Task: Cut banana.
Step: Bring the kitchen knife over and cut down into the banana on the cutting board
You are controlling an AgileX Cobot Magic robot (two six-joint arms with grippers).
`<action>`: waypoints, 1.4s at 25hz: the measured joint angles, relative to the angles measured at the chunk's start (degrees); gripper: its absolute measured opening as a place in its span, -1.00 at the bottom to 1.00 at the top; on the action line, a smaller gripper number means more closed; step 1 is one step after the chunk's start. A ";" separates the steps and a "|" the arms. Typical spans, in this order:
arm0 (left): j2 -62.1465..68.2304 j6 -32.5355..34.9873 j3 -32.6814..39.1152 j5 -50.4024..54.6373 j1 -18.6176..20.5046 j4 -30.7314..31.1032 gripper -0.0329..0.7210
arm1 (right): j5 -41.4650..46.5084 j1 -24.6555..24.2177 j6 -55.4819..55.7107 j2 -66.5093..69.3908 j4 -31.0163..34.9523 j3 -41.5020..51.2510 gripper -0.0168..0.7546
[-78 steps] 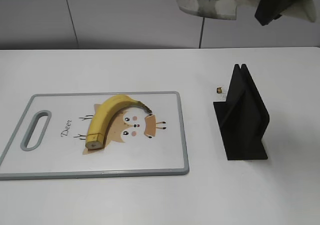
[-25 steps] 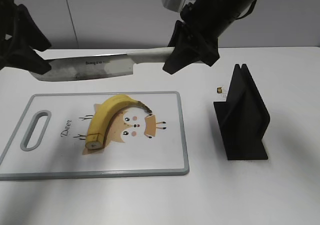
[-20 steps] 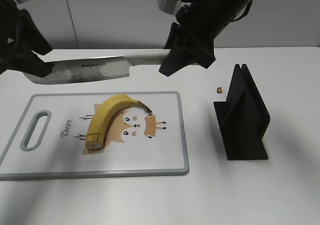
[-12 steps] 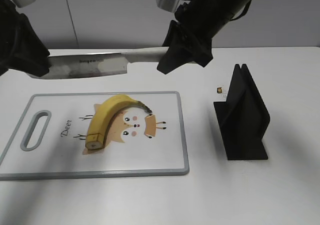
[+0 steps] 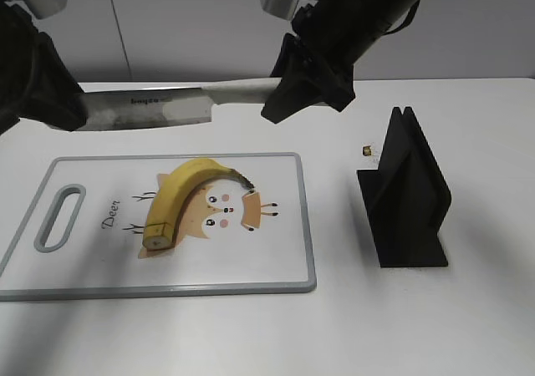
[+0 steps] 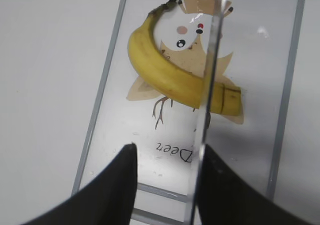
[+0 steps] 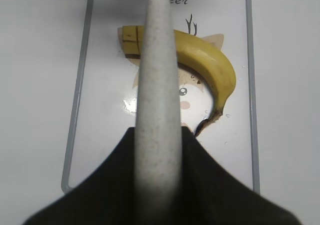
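The banana [image 5: 180, 194], yellow and curved with a dark stem tip and one flat cut end, lies on the cutting board [image 5: 308, 226]. My right gripper [image 5: 288, 96] is shut on the pale handle of a knife [image 5: 150, 109] and holds it level above the board's far edge, blade pointing left. My left gripper [image 5: 71, 110] is open, with the blade tip between its fingers. In the left wrist view the blade [image 6: 210, 85] runs edge-on beside one finger [image 6: 220, 185], above the banana [image 6: 170, 77]. In the right wrist view the handle [image 7: 159, 85] hides part of the banana near its cut end.
A black knife stand [image 5: 405, 192] stands on the white table to the right of the board. A small brass object [image 5: 366, 150] lies just behind it. The board has a handle slot [image 5: 58, 217] at its left end.
The knife has come down from the top right to hang over the board. The left gripper has moved in, so the blade tip now lies between its fingers. The banana has not moved.
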 joint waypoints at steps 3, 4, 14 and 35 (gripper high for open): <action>0.00 0.00 0.00 -0.04 0.00 -0.12 -0.11 | -0.26 0.00 0.05 0.00 0.56 0.00 -0.54; 0.00 0.00 0.00 -0.04 0.00 -0.12 -0.26 | -0.39 0.00 0.10 0.00 0.76 0.00 -0.54; 0.64 0.46 1.06 0.90 -0.60 -0.05 -0.93 | 0.64 0.29 5.46 0.00 -3.30 0.00 -0.53; 4.82 -4.70 8.97 -9.78 -5.59 8.10 -0.94 | -8.51 6.21 10.30 4.14 -14.28 6.92 -0.53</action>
